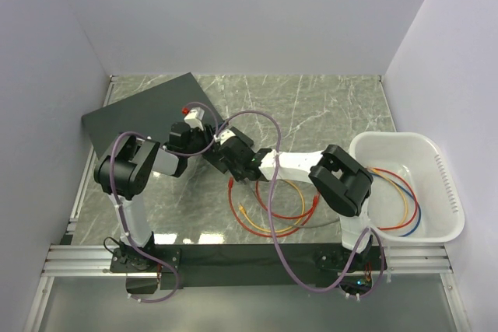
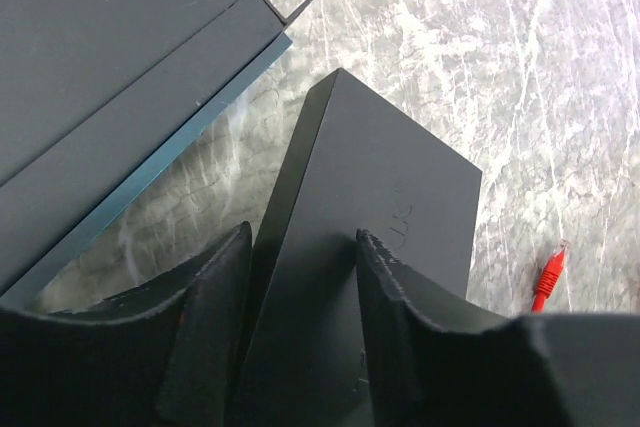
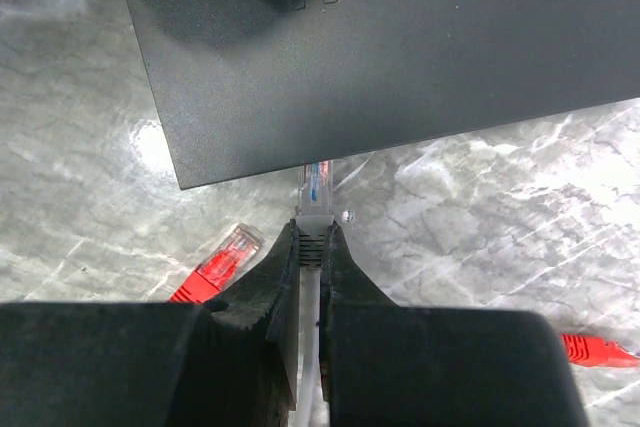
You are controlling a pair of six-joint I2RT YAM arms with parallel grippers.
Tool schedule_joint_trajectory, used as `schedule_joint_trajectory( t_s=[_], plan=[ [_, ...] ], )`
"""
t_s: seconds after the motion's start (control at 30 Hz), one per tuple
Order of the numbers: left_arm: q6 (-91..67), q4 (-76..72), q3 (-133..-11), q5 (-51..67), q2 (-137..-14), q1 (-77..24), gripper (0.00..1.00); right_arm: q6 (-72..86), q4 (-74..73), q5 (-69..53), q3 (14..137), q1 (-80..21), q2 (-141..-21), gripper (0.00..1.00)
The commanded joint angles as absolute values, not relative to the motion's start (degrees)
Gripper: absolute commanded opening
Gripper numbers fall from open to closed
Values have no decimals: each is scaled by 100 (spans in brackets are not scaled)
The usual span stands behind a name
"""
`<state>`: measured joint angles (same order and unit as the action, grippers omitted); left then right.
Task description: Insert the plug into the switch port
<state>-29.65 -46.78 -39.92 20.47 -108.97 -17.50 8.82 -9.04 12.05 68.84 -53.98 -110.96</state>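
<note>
The small matte-black box [image 3: 400, 67], marked TP-LINK, lies between both grippers; its ports face away from every view. My left gripper [image 2: 300, 247] is closing on the near end of the box [image 2: 380, 187], one finger on each side. My right gripper [image 3: 312, 237] is shut on the grey boot of a cable. Its clear plug [image 3: 318, 185] points at the box's near edge and its tip disappears under that edge. In the top view the left gripper [image 1: 204, 136] and right gripper [image 1: 230, 155] meet at mid-table and cover the box.
The large dark slab with a blue front strip [image 1: 144, 114] lies at the back left, close to the box [image 2: 120, 67]. Loose red plugs [image 3: 225, 259] [image 2: 548, 282] and red and yellow cable loops [image 1: 272, 211] lie on the marble. A white tub [image 1: 436, 162] with cables stands at the right.
</note>
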Motion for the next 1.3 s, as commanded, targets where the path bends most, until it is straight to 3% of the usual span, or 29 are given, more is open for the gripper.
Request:
schedule_joint_trajectory(
  t_s=[0.0,0.47,0.77,1.27],
  plan=[
    [-3024,-4228,-3964,2733,-11101,-2057,49,651,-53,1116,7295,-5423,-10987,0],
    [-3673,-4349,-3103,2610,-10784,-2470,36,642,633,167,6372,-5476,-10397,0],
    [-4069,-4570,-2874,2267,-10881,-2470,17,879,642,149,6249,-5493,-10503,0],
    [-3797,-5247,-2865,3216,-11214,-2479,13,-130,466,-597,6961,-5195,-10538,0]
  ],
)
